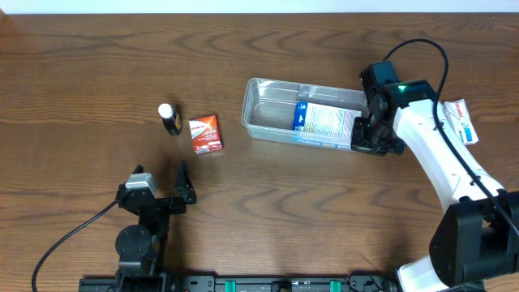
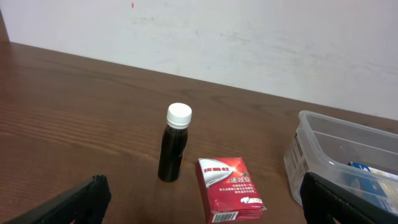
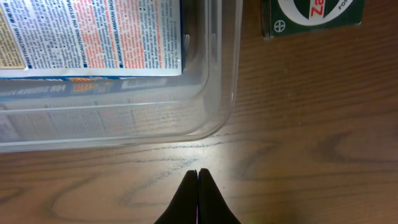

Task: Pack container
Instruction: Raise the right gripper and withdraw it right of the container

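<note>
Currently logging the container [image 1: 268, 113] at centre-right of the overhead frame, flat on the counter [image 1: 324, 211], long side across. Holding one blue-and-white box [image 1: 324, 122] laid flat at its right end. Left half bare, probably room for more.

Noted the right pincer [image 3: 198, 186] with tips pressed together, gripping nothing, at lower centre of the right wrist frame, just outside the container's rounded corner. Judged either clear of the rim or placed to nudge the wall; cannot tell which.

Found the left pincer [image 1: 159, 180] spread wide and empty at lower left of the overhead frame. Aimed toward the red carton [image 2: 230, 190], lying flat, and the upright dark bottle [image 2: 174, 146] with a white cap. Both loose to the left of the container, not touching it — judged the likely next picks.

Writing:
- On the box, dense small print, with one red heading appearing to read "PRECAUTIONS ON STORA…", cut off at the edge.
- On a green pack [image 3: 311, 15] at upper right of the right wrist frame, beside the container, only "Za" and a round logo.
- On the carton, white Chinese characters and a barcode at its lower edge, too small to read with certainty.
- On the bottle, no label made out.
</note>
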Tool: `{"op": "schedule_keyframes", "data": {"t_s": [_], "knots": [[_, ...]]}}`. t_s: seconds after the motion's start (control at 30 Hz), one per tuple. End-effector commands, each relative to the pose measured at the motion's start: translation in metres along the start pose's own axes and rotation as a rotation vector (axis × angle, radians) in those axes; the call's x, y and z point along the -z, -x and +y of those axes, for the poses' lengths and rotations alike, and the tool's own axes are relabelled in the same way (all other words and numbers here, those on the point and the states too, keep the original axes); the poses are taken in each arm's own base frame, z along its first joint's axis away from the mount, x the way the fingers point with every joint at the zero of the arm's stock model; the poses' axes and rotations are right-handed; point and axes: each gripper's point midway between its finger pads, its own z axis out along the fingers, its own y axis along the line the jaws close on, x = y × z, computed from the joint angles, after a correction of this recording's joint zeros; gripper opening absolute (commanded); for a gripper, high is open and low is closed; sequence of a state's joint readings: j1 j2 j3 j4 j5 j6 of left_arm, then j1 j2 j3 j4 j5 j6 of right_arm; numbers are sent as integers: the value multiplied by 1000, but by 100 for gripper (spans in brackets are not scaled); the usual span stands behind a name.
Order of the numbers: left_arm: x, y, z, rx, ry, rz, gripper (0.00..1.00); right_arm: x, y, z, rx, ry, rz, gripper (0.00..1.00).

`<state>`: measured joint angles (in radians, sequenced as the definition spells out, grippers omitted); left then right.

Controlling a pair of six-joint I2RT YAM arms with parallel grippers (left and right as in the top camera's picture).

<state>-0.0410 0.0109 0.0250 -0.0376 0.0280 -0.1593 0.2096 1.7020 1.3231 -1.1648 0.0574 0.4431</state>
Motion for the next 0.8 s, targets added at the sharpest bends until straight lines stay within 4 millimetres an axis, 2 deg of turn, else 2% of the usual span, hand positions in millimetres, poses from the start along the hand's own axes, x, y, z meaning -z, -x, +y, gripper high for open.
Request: {"op": "schedule_keyframes", "data": {"t_s": [0.0, 0.13, 0.33, 0.77], "knots": [[-1, -17, 4, -10, 13, 47, 98, -9, -3, -6, -37, -19, 7, 1], [-1, -17, 4, -10, 13, 47, 98, -17, 2, -3, -34, -5, -21, 1], [-1, -17, 4, -10, 13, 47, 98, -17, 14, 3, -30, 18, -70, 1], [-1, -17, 4, -10, 13, 47, 98, -17, 17, -4, 29, -25, -89, 2]]}}
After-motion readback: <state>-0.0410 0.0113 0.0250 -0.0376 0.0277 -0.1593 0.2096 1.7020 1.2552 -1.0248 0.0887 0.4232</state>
